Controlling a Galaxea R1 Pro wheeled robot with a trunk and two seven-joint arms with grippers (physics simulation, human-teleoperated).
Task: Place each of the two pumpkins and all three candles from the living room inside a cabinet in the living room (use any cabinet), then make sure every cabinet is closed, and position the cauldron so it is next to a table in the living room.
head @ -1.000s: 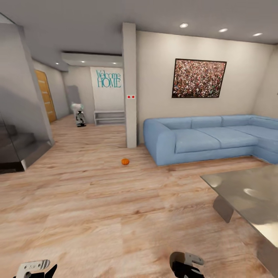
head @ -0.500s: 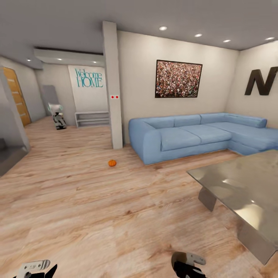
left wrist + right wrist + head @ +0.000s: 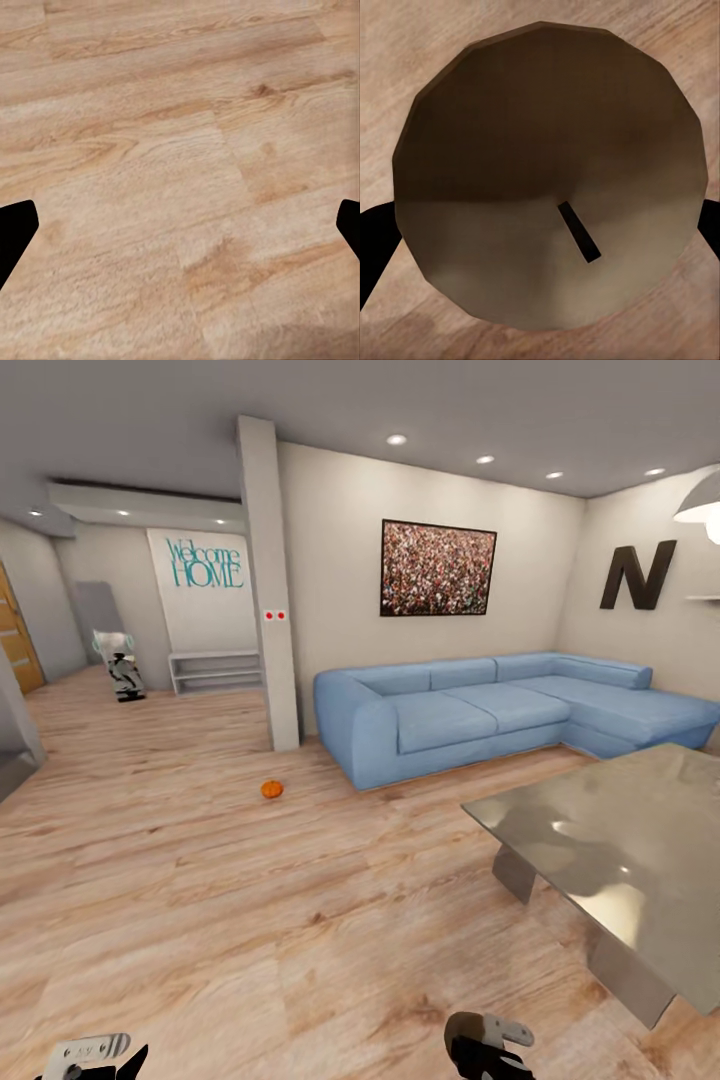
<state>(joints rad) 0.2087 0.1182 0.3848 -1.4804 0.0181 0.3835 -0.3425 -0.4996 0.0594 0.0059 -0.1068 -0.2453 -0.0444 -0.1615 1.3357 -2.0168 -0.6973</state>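
A candle (image 3: 551,176) is seen end-on in the right wrist view, its dark wick visible, held between the dark fingertips of the right tool (image 3: 540,240); the tool is judged closed on it, since the fingertips sit at either side of the cylinder. In the head view the right tool (image 3: 487,1045) is seen low in the frame, but the candle is not made out there. The left tool (image 3: 180,232) is spread wide with nothing between its fingertips, over bare wooden floor (image 3: 180,135).

One pumpkin (image 3: 271,789) is noted on the floor near the pillar (image 3: 270,580), well apart from the robot and left of the blue sofa (image 3: 480,715). The table (image 3: 620,840), glossy and grey-beige, stands at the right with its top bare.

The task is judged to be at an early or middle stage: a candle is in hand and not yet stowed, and at least this pumpkin remains to be collected. The cabinet step and the cauldron step cannot be assessed from these views.
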